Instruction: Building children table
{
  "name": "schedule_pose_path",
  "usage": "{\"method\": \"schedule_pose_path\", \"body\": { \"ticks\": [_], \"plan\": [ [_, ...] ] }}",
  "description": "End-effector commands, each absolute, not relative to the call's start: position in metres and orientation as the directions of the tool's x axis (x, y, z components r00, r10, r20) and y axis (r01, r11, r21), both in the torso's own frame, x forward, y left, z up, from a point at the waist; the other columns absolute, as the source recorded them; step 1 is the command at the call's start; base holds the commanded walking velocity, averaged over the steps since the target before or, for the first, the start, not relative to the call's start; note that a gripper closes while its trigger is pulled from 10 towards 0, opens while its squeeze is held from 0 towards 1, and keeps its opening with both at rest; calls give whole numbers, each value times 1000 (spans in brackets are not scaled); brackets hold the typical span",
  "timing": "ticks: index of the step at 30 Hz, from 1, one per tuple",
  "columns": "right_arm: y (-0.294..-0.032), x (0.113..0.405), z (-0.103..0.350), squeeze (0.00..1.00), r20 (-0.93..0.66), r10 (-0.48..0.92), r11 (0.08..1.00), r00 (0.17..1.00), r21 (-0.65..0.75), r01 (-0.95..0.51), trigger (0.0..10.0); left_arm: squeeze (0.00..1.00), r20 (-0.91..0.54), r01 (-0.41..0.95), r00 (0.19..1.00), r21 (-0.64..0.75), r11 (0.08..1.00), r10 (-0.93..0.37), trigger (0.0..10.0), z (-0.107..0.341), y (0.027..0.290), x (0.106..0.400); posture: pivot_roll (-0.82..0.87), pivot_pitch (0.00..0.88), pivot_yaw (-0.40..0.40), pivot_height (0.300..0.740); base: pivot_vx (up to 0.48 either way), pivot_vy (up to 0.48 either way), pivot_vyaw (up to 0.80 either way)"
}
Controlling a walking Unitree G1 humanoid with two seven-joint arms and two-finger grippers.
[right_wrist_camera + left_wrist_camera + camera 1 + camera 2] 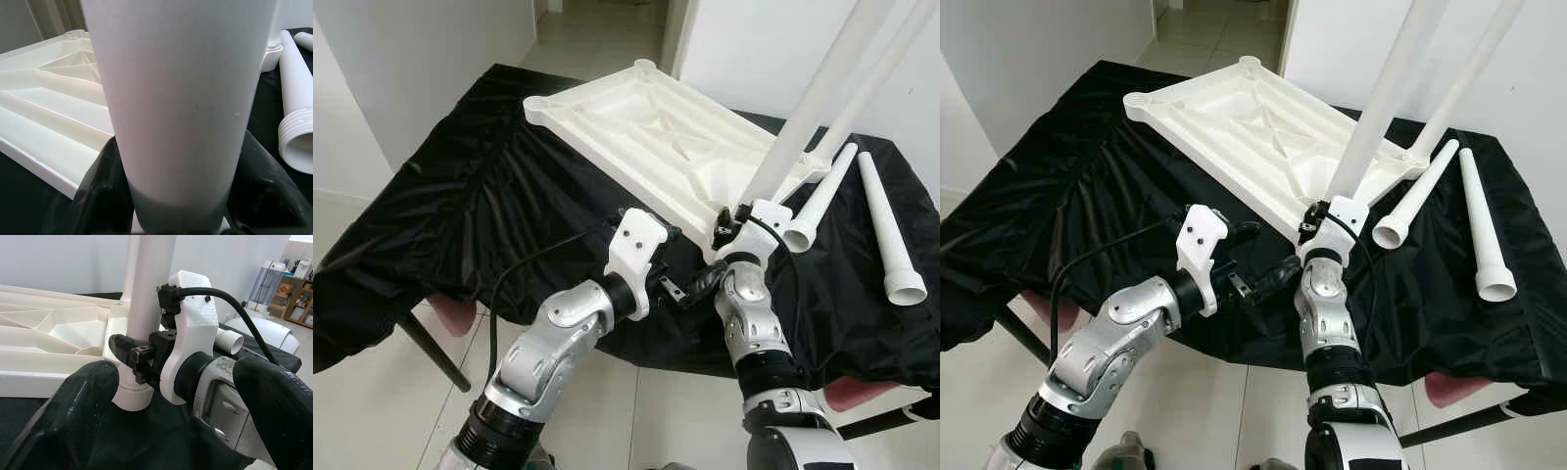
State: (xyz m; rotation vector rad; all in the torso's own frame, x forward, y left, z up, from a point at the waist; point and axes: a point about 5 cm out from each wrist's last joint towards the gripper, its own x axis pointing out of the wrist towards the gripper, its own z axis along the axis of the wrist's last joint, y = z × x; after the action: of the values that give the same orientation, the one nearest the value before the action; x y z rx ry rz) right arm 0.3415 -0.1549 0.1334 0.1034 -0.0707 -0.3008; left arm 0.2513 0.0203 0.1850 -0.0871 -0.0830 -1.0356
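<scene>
An upturned white plastic table top lies on a black cloth. A white table leg stands upright at its near right corner, and my right gripper is shut on the leg's base; in the right wrist view the leg sits between the black fingers. A second leg stands at the far right corner. My left gripper is open just left of the right wrist, below the table top's near edge; its fingers frame the held leg.
Two loose white legs lie on the cloth to the right. The cloth hangs over the table's front edge. A dark support bar and pink shapes show beneath. White walls stand close behind.
</scene>
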Motion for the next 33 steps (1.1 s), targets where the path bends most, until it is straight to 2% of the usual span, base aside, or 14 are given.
{"method": "schedule_pose_path", "body": {
  "ticks": [1, 10, 16, 17, 25, 29, 33],
  "plan": [
    [-168, 335, 122, 1000, 2, -370, 924, 929, 100, 368, 10000, 0, 109, 859, 511, -28, 511, -853, 10000, 184, 20, 251, 109, 0, -92, 740, 0, 0, 0],
    [-167, 332, 128, 1000, 62, -320, 944, 945, 106, 313, 10000, 0, 110, 861, 508, -28, 508, -854, 10000, 185, 19, 250, 105, 0, -90, 740, 0, 0, 0],
    [-180, 322, 130, 1000, 123, -336, 941, 934, 85, 327, 10000, 0, 106, 856, 515, -30, 515, -850, 10000, 183, 20, 250, 103, 10, -92, 740, 0, 0, 0],
    [-180, 318, 130, 0, 138, -308, 950, 941, 109, 294, 10000, 0, 107, 855, 518, -31, 518, -848, 10000, 183, 20, 250, 100, 15, -92, 740, 0, 0, 0],
    [-193, 292, 121, 0, 155, -227, 973, 962, 83, 216, 10000, 0, 110, 853, 520, -25, 521, -847, 10000, 185, 21, 252, 77, 36, -81, 740, 0, 0, 0],
    [-188, 284, 113, 0, 127, -122, 991, 984, 79, 112, 10000, 0, 111, 859, 511, -28, 511, -853, 10000, 185, 19, 252, 64, 44, -74, 740, 0, 0, 0],
    [-190, 274, 107, 0, 112, -106, 993, 988, 64, 99, 10000, 0, 110, 863, 504, -30, 504, -857, 10000, 184, 18, 251, 61, 50, -71, 740, 0, 0, 0]
  ]
}}
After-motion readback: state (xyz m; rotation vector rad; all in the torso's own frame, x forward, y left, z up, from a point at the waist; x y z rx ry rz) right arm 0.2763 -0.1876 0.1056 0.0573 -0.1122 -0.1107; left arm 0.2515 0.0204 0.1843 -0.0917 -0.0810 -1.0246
